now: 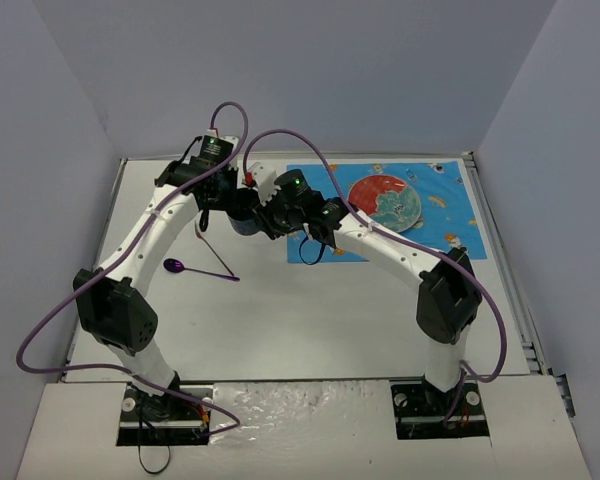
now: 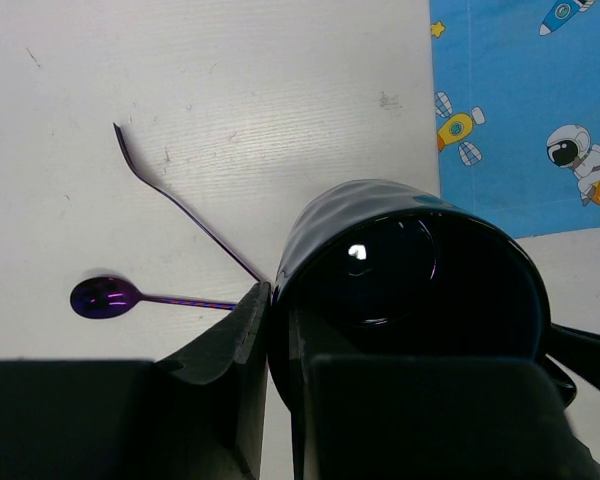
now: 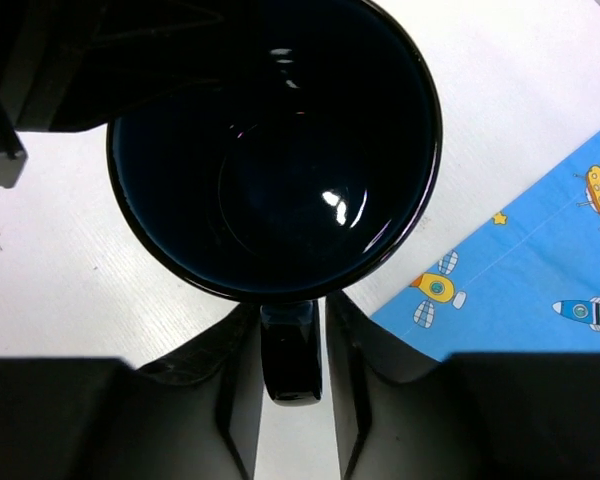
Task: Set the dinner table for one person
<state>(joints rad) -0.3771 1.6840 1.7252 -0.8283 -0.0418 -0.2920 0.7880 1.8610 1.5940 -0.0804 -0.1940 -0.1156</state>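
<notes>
- Closest in, from the right wrist, the right gripper (image 3: 292, 315) is coming at the dark glossy mug (image 3: 280, 150) from its handle side. Its jaws are standing narrow, one on each side of the handle (image 3: 290, 365) and right up against it. I cannot tell whether they are actually pinching it.
- The left gripper (image 2: 277, 305) is gripping the same mug by its wall, with its jaws nipped tight. One finger is sitting inside the rim and the other outside.
- The mug is facing mouth up between the two wrists, over bare white surface just beside the corner of the blue cartoon-print mat (image 1: 450, 215). I cannot tell whether its base is touching down.
- The bench (image 1: 310, 320), a big matte white top, is spreading under everything. Both arms are rising from its near edge, and grey walls are closing it in at the back and sides.
- A purple spoon (image 2: 105, 297) is lying on the white surface to the left of the mug, with its bowl pointing away from the mug.
- A second thin utensil (image 2: 180, 205) is lying beside the spoon; I cannot tell what kind it is. From above, the two are forming a V that is meeting at the ends nearer the middle of the bench.
- A round red-and-teal plate (image 1: 385, 200) is sitting on the mat, on the far right part of the bench, well apart from the cutlery.
</notes>
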